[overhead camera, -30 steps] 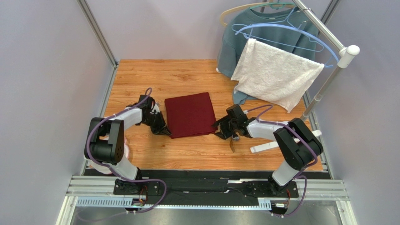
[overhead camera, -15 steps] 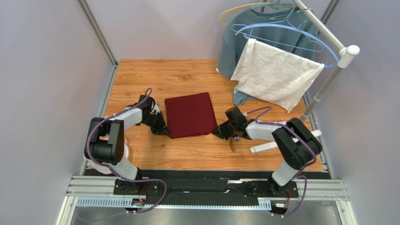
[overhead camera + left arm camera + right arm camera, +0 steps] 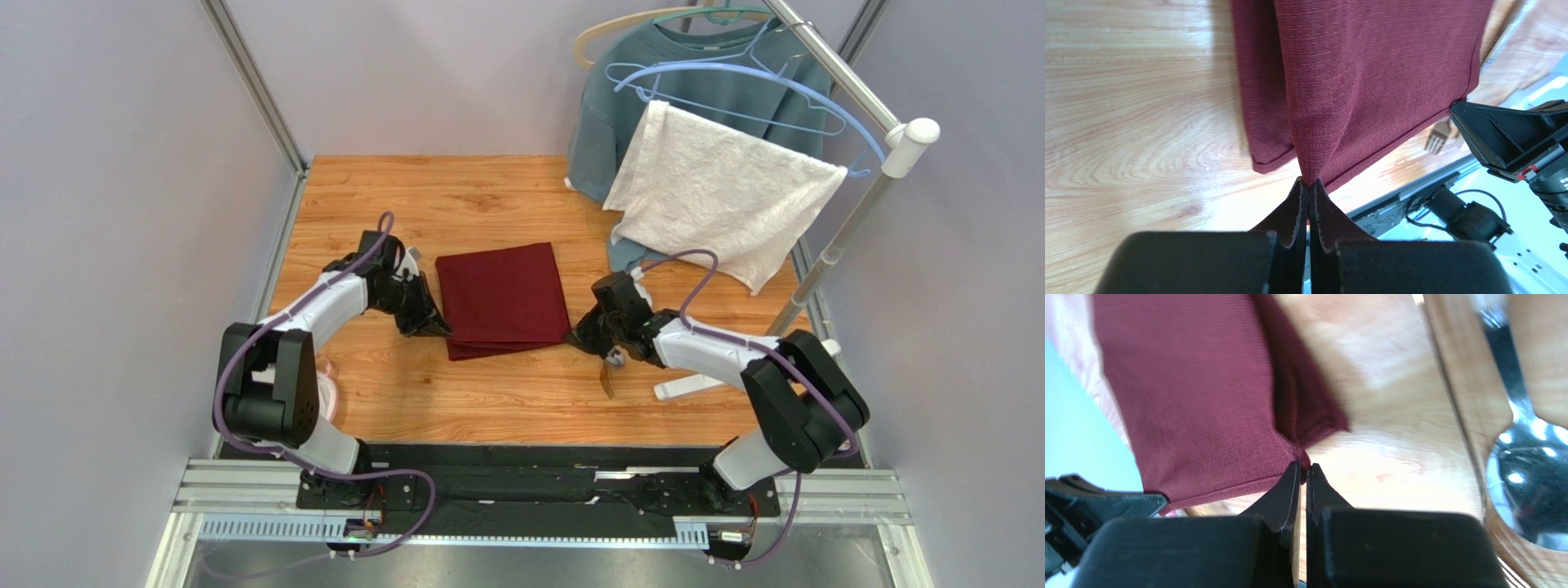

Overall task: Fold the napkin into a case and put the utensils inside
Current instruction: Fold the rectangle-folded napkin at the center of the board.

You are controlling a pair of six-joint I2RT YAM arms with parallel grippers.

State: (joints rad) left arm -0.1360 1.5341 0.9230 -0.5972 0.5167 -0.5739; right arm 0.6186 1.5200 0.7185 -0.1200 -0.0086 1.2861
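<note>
Both sets of jaws have snapped shut, left jaws and right jaws each pinching a lower corner of the napkin point(image 3: 501, 298) (mid-frame on the surface point(image 3: 368, 196)). Folding is underway; next, carry both corners upward together.

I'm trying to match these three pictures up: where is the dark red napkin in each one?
Top view: napkin in the middle of the wooden table.
Left wrist view: fills the upper middle, corner pinched by the left pincer at bottom.
Right wrist view: upper left, corner pinched by the right pincer at bottom.
Shared landmark: the wooden table under it.
</note>
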